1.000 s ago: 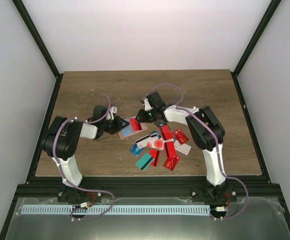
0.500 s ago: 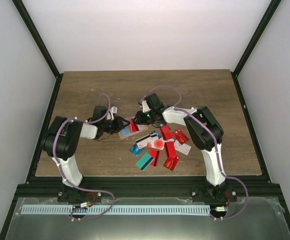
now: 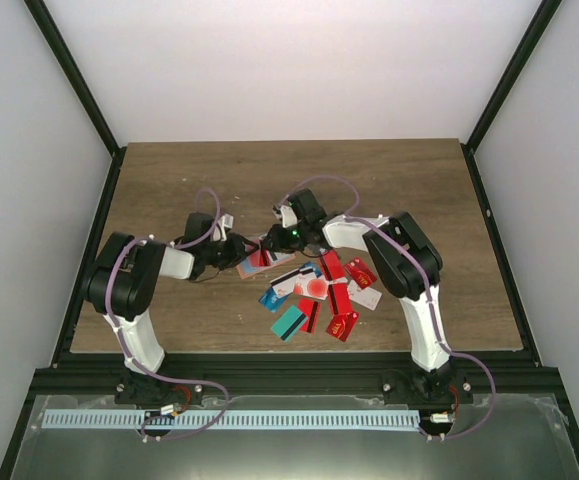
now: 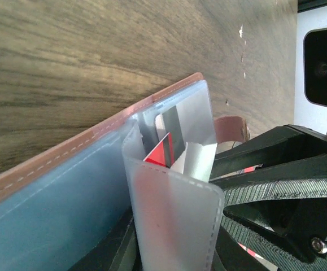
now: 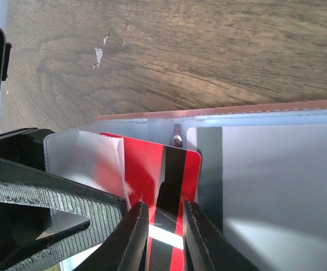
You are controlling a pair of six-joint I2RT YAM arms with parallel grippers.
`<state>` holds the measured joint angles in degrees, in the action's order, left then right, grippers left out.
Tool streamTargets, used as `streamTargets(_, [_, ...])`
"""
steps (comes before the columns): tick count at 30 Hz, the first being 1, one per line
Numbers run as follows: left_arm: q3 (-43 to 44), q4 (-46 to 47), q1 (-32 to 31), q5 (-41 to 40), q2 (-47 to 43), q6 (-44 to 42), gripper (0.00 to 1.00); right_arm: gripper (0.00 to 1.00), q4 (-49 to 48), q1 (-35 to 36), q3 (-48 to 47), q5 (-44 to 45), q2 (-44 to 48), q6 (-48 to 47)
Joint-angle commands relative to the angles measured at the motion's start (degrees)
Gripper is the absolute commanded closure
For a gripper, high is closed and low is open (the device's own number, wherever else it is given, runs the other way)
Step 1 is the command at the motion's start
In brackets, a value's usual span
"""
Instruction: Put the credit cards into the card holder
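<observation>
Pushing a red black-striped card [image 5: 163, 186] with its parted fingertips, the right gripper [image 5: 162, 226] feeds it into a frosted sleeve of the open card holder [image 4: 56, 152] — its flap loose between the left gripper's parted fingers — near the table [image 3: 169, 180] centre, other credit cards [image 3: 324, 295] scattered just beside, toward the near edge.

The right gripper [image 3: 272, 243] now sits further toward the left gripper [image 3: 241, 247] than a second ago, the gap between the two all but gone. The red card [image 5: 152, 180] pushed by its fingers now reaches under the frosted sleeve [image 5: 84, 158] of the card holder [image 3: 252, 261], which lies where it did before.
</observation>
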<state>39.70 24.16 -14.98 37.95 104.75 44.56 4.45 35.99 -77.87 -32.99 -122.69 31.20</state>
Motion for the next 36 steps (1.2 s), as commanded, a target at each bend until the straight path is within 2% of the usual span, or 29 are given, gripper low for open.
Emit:
streamTargets(1, [-2.3, 2.8, 0.1, 1.3, -1.2, 1.0, 0.76, 0.80, -0.8, 0.7, 0.7, -2.2, -2.1, 1.2])
streamTargets(13, [-6.1, 4.5, 0.8, 0.3, -3.0, 1.9, 0.77, 0.84, -5.2, 0.8, 1.1, -7.1, -3.4, 3.5])
streamTargets(18, [-6.4, 5.1, 1.1, 0.5, -3.1, 2.2, 0.81, 0.85, -7.2, 0.8, 1.2, -9.4, -3.9, 4.6])
streamTargets(25, [-6.1, 4.0, 1.3, 0.2, -4.9, 2.1, 0.96, 0.87, -9.9, 0.8, 1.9, -12.5, -4.2, 5.6])
streamTargets(30, [-1.5, -9.7, 1.3, -3.0, -7.0, -3.9, 0.96, 0.87, -6.9, 0.4, 2.0, -9.4, -0.7, 2.7])
streamTargets(36, [6.6, -31.1, 1.2, -9.9, -8.9, -14.8, 0.96, 0.80, -0.7, -0.9, 5.2, 5.2, 7.9, -2.9])
